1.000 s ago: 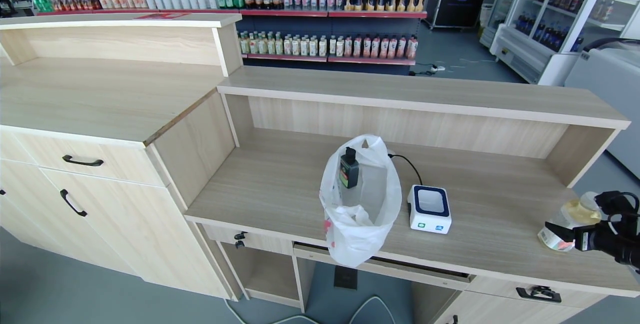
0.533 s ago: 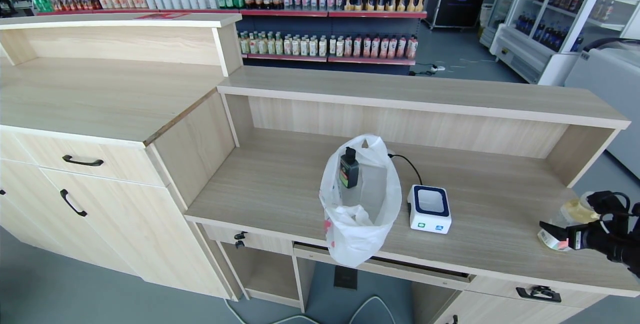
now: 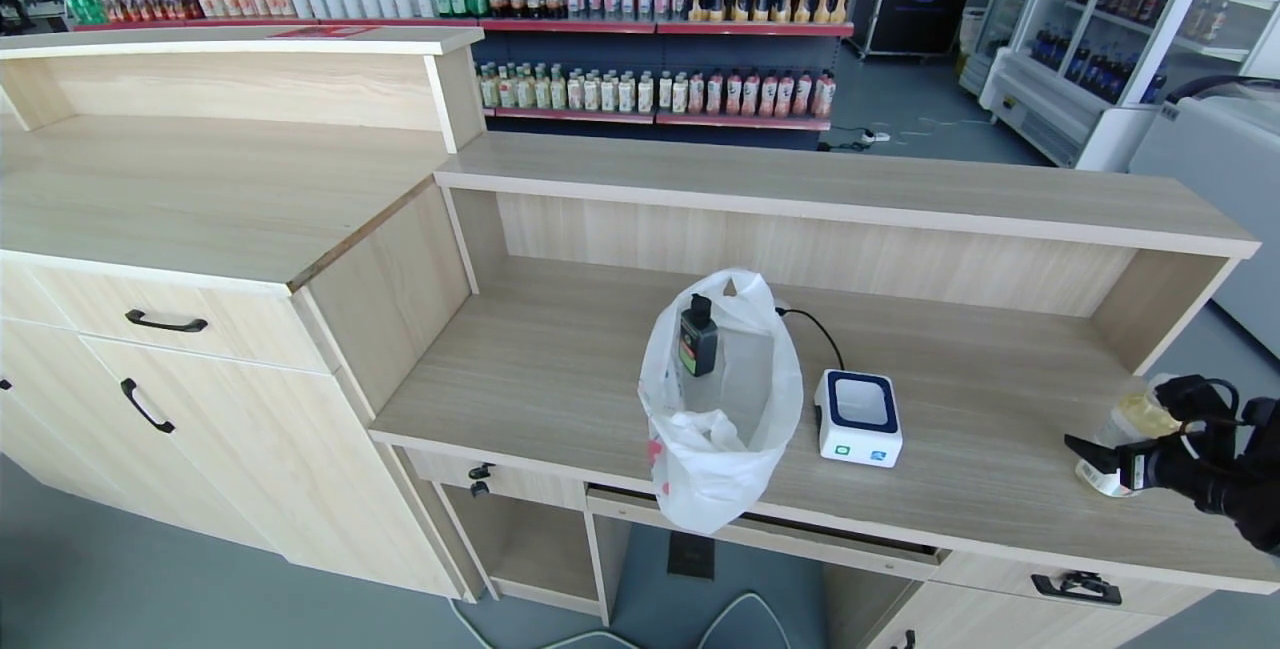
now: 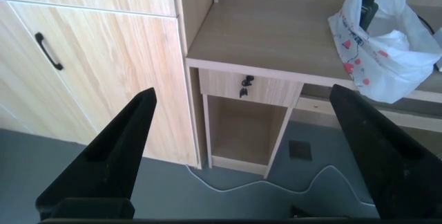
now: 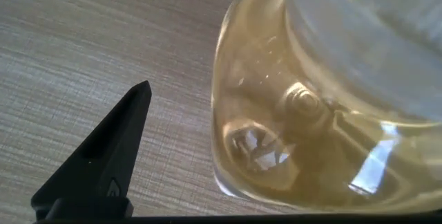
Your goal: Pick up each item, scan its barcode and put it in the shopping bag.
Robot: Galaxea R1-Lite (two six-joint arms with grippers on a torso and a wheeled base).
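The wooden counter is carrying everything. The white shopping bag is standing open near its front edge with one dark bottle upright inside, so that item looks finished. The scanner is sitting just beside the bag with nothing over it. At the counter's right end a jar of yellowish liquid is standing on the wood. The right gripper is straddling it with fingers spread, one clear of the glass, so lifting, scanning and bagging are remaining. The left gripper is hanging spread and empty before the cabinets.
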